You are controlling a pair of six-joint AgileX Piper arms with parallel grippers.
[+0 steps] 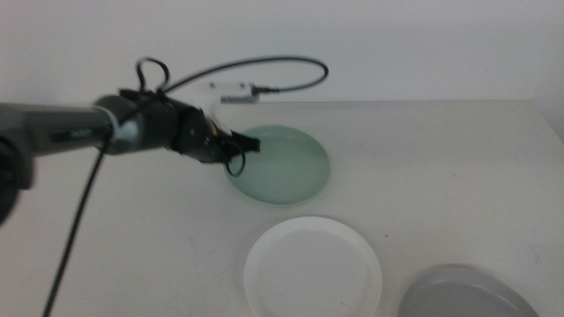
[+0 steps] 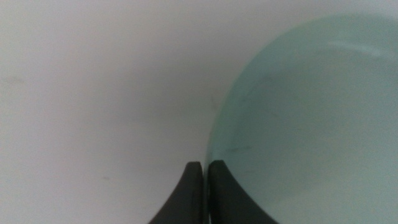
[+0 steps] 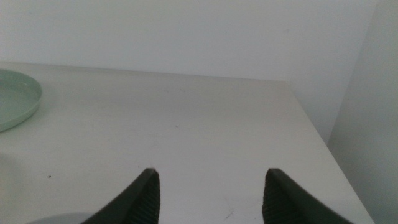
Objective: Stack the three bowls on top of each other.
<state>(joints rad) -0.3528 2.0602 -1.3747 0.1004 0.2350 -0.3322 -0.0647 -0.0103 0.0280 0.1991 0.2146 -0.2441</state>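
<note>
Translucent glossy mint bowl (image 1: 280, 165), matt white bowl (image 1: 313, 269), smooth white table (image 1: 441, 167)

grey bowl (image 1: 467, 295): cut by bottom edge | white bowl (image 1: 313, 269): near rim cut off

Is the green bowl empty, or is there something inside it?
Empty. The pale mint green bowl shows only its bare inside in the middle view. The left gripper is shut on its rim, with nothing else in it.

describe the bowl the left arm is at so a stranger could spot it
On the white table, follow the left gripper coming in from the left: its shut jaws pinch the rim of the pale mint green bowl. It lies farthest back, the only green one; the white bowl and grey bowl lie nearer.
</note>
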